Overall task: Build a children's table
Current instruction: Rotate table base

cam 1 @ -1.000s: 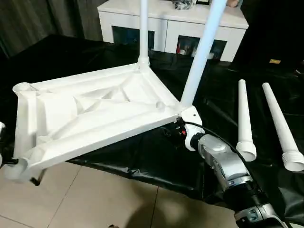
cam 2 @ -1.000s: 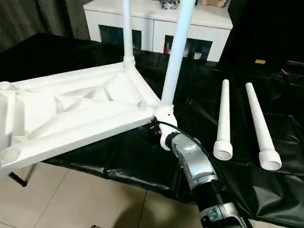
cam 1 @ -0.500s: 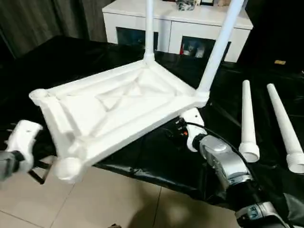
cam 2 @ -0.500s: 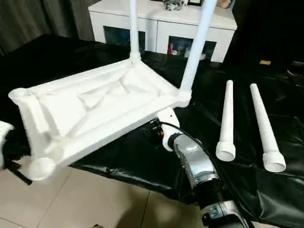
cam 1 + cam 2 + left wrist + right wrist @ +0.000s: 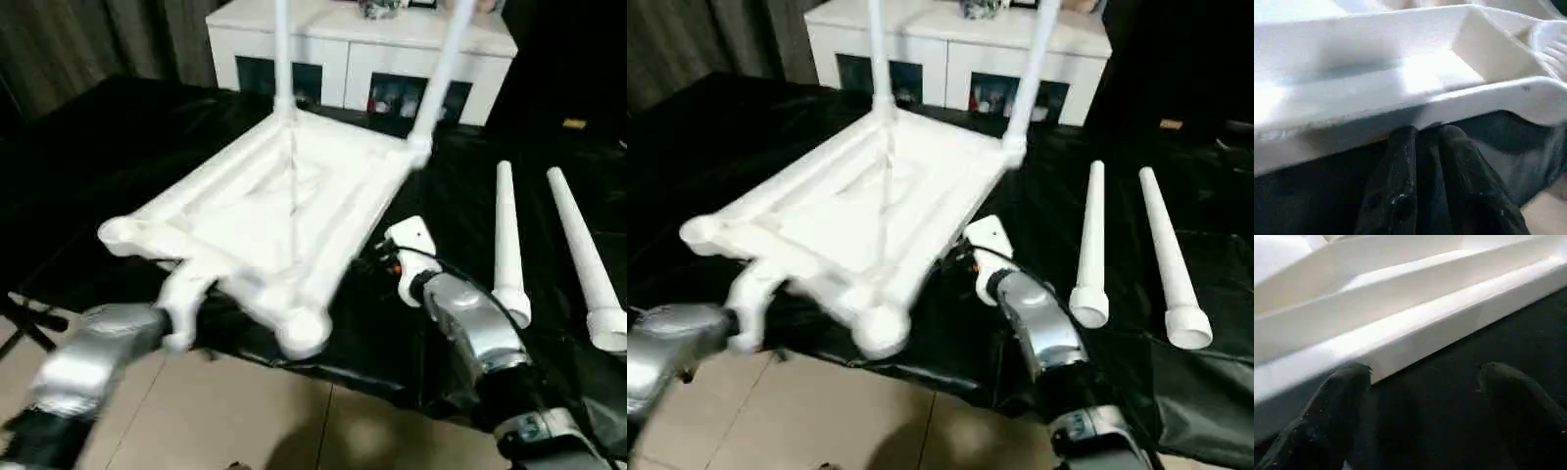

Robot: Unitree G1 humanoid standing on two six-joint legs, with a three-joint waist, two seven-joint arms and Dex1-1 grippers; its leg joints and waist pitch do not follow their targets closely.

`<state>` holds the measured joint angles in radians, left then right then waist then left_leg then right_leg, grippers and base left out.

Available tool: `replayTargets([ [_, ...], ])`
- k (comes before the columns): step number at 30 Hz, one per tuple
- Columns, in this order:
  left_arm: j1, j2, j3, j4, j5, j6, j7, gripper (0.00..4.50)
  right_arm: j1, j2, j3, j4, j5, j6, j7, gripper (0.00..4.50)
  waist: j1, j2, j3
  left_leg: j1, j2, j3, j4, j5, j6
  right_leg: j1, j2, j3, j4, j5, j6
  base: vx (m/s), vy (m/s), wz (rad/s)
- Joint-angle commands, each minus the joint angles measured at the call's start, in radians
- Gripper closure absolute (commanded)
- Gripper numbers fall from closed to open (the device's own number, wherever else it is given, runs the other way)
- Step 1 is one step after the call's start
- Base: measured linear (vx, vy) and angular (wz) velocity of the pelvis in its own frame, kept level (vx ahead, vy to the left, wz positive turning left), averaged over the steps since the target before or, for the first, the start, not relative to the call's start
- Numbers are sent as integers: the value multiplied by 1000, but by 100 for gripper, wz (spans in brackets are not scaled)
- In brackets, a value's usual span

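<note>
Tabletop (image 5: 265, 211) lying underside up, two legs (image 5: 443, 69) standing in far sockets, left gripper (image 5: 1422, 134) pushing against its near rim, right gripper (image 5: 1420, 377) gaping beside its edge.

Up at twelve o'clock stands a white cabinet (image 5: 364, 44), low and wide, with dark glass doors (image 5: 263, 76) along its front and small objects on top, too small to name. Over at ten o'clock, grey curtains (image 5: 98, 44) hang in soft vertical folds behind everything. A glossy black sheet (image 5: 127, 147) covers the bench, wrinkled and catching pale streaks of light, its edge draping over the near side. Down at six o'clock, beige floor tiles (image 5: 265, 411) show with a thin grout line crossing them. Off at two o'clock the room falls into deep shadow.
</note>
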<state>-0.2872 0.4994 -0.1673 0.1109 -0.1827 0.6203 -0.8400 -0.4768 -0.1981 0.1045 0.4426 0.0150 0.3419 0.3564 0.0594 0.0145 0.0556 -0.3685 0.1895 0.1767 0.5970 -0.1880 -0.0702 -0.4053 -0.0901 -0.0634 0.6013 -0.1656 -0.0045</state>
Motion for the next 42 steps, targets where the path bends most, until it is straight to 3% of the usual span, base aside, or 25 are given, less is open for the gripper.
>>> replayTargets([
  [1,-43,-30,-43,22,26,-35,11,356,-25,-31,-40,-34,-8,14,-21,48,-2,13,-65,15,27,-11,-85,-282,-39,42,-42,42,-69,-255,-172,0,0,0],
  [3,-74,-76,-81,54,39,-65,19,356,-31,-52,-68,-43,-11,25,-48,48,-2,11,-66,14,25,-8,-83,-259,-32,43,-41,42,-69,-239,-176,0,0,0],
  [4,-93,-109,-101,80,51,-86,29,356,-37,-63,-86,-44,-14,32,-69,48,-4,23,-66,16,25,-8,-81,-260,-35,42,-40,41,-71,-224,-182,0,0,0],
  [8,-144,-199,-138,156,78,-156,58,356,-52,-83,-126,-54,-14,52,-118,48,-1,14,-72,9,22,-7,-73,-202,-11,53,-44,40,-64,-167,-199,0,0,0],
  [9,-168,-244,-143,199,90,-206,82,356,-57,-88,-141,-63,-12,65,-137,48,-1,36,-72,6,21,-9,-73,-196,-11,55,-44,40,-62,-158,-204,0,0,0],
  [12,-212,-327,-147,270,110,-326,142,356,-70,-93,-170,-83,-16,113,-186,48,-8,20,-75,5,17,-6,-66,-187,10,62,-40,38,-67,-136,-212,0,0,0],
  [13,-221,-349,-145,282,112,-358,158,356,-75,-97,-171,-90,-28,149,-203,48,-5,31,-75,3,17,-6,-65,-174,21,62,-44,37,-68,-149,-215,0,0,0],
  [14,-222,-350,-145,283,112,-360,159,356,-76,-98,-171,-91,-29,152,-204,48,-6,29,-74,2,18,-6,-65,-170,26,61,-42,37,-70,-154,-215,0,0,0],
  [15,-236,-382,-141,294,115,-419,183,356,-97,-109,-180,-88,-26,269,-202,48,-9,29,-73,-2,16,-7,-64,-165,32,65,-39,35,-70,-158,-215,0,0,0],
  [17,-238,-389,-136,299,117,-441,197,361,-103,-113,-183,-88,-26,295,-202,31,-10,32,-76,1,18,-6,-62,-158,38,63,-41,35,-70,-160,-217,0,0,0],
  [18,-247,-391,-128,318,132,-476,229,361,-112,-122,-199,-96,-22,330,-211,31,-14,33,-75,-3,16,-7,-62,-160,42,66,-39,33,-71,-171,-212,0,0,0],
  [21,-255,-367,-133,339,169,-522,250,363,-138,-146,-229,-87,-32,410,-253,11,-20,33,-76,1,17,-8,-62,-158,41,63,-38,32,-73,-196,-201,0,0,0],
  [22,-251,-363,-129,328,166,-527,242,363,-149,-153,-238,-80,-31,436,-261,11,-22,27,-77,3,16,-5,-61,-160,39,60,-37,32,-75,-206,-196,0,0,0],
  [29,-181,-323,-112,135,87,-514,113,363,-217,-213,-303,3,-10,525,-290,5,-17,27,-76,5,22,-2,-60,-149,40,56,-41,34,-67,-192,-224,0,0,0],
  [30,-138,-261,-127,-34,-27,-406,-28,363,-226,-230,-308,53,52,661,-185,5,-15,20,-80,4,25,-5,-60,-129,50,61,-45,33,-56,-164,-244,0,0,0],
  [34,-118,-197,-155,-139,-92,-335,-107,363,-216,-230,-311,74,89,739,-130,5,-11,23,-74,5,25,2,-57,-138,51,53,-37,33,-56,-171,-253,0,0,0],
  [35,-111,-175,-161,-173,-104,-312,-129,363,-213,-229,-313,85,99,759,-117,5,-10,17,-73,5,26,3,-59,-141,49,54,-39,33,-56,-186,-250,0,0,0],
  [37,-99,-141,-163,-228,-121,-270,-166,363,-210,-226,-330,117,115,781,-111,32,-8,13,-69,6,27,5,-60,-150,37,51,-40,34,-59,-237,-233,0,0,0],
  [40,-95,-131,-150,-247,-122,-253,-169,363,-213,-228,-342,147,118,777,-116,42,-7,13,-65,12,24,7,-61,-190,11,44,-40,36,-69,-317,-206,0,0,0],
  [42,-93,-116,-141,-270,-133,-229,-170,363,-219,-236,-343,167,119,783,-110,73,-6,10,-63,16,23,5,-63,-222,-10,40,-41,37,-74,-376,-179,0,0,0],
])
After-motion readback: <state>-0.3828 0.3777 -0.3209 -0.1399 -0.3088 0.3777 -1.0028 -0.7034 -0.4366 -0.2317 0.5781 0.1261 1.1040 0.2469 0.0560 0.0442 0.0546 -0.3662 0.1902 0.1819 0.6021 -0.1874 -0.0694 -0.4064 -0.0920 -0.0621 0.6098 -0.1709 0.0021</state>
